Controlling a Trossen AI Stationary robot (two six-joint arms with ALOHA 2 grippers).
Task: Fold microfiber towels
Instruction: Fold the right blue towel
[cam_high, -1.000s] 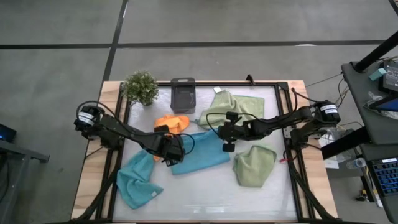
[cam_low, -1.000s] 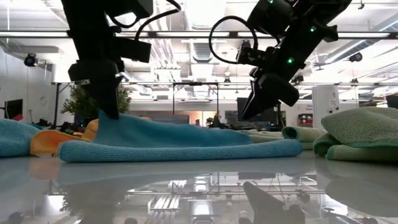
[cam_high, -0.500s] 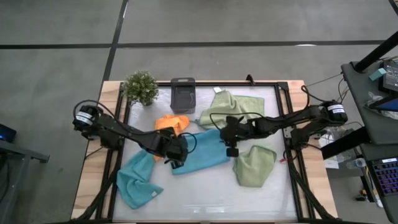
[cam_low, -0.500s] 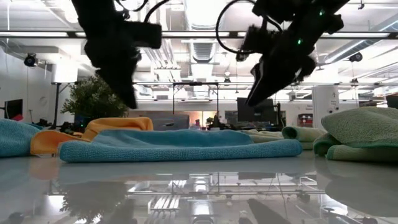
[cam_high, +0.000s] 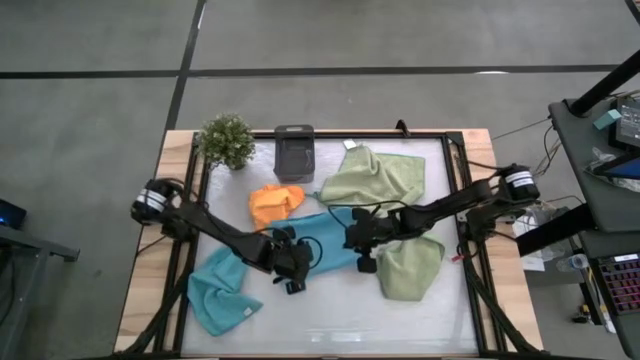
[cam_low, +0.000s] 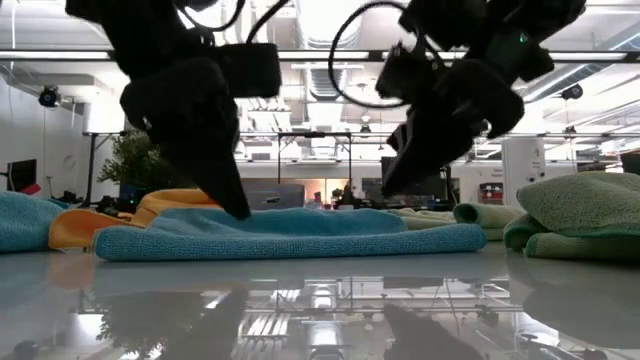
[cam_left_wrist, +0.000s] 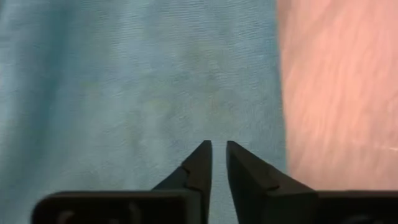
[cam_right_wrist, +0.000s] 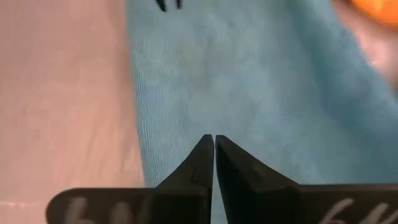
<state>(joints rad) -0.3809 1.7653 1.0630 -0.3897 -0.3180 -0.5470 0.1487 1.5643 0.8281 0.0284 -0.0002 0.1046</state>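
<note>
Blue towel (cam_high: 325, 243) lies under both end effectors, left (cam_left_wrist: 218, 149) nearly closed, right (cam_right_wrist: 214, 142) closed.

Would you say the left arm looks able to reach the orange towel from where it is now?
Probably yes. The left gripper sits over the middle blue towel, and the orange towel lies just beyond it with nothing on top; only the left arm's own links lie nearby.

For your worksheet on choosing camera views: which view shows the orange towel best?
The high view: the orange towel shows whole, crumpled beside the middle blue towel. The low view shows only part of it; the right wrist view catches one corner; the left wrist view shows none.
</note>
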